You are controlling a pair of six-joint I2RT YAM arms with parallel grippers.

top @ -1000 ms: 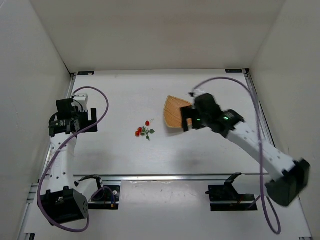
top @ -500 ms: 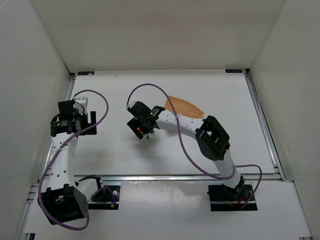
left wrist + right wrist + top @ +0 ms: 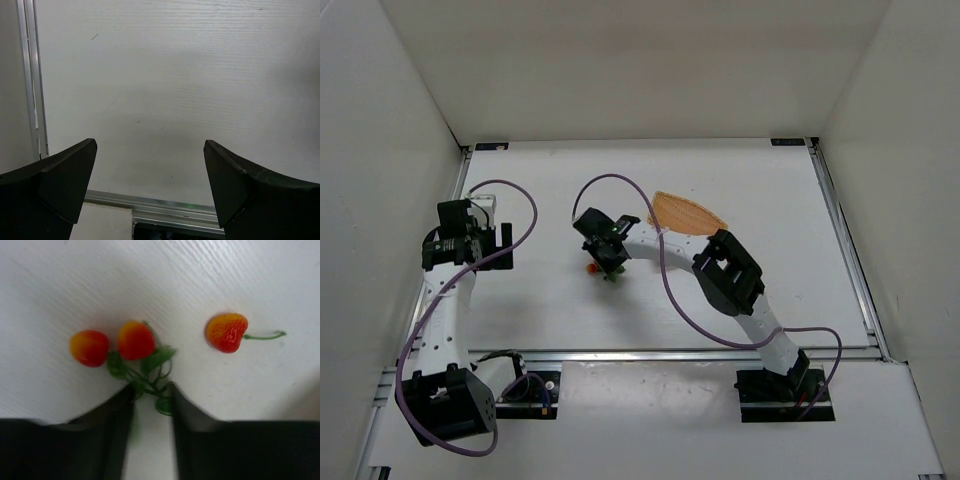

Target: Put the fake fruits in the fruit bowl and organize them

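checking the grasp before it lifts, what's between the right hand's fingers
Right wrist view: the green stems of the cherry pair lie between the right hand's fingers. The single cherry lies outside them.

White table top — matte and faintly grained, lying flat and filling the floor of the enclosure. Plain white walls standing around it on three sides: left wall, back wall, right wall. Aluminium rail running along the near edge, with a thinner side rail running down the right. Small black brackets sitting at the two far corners.
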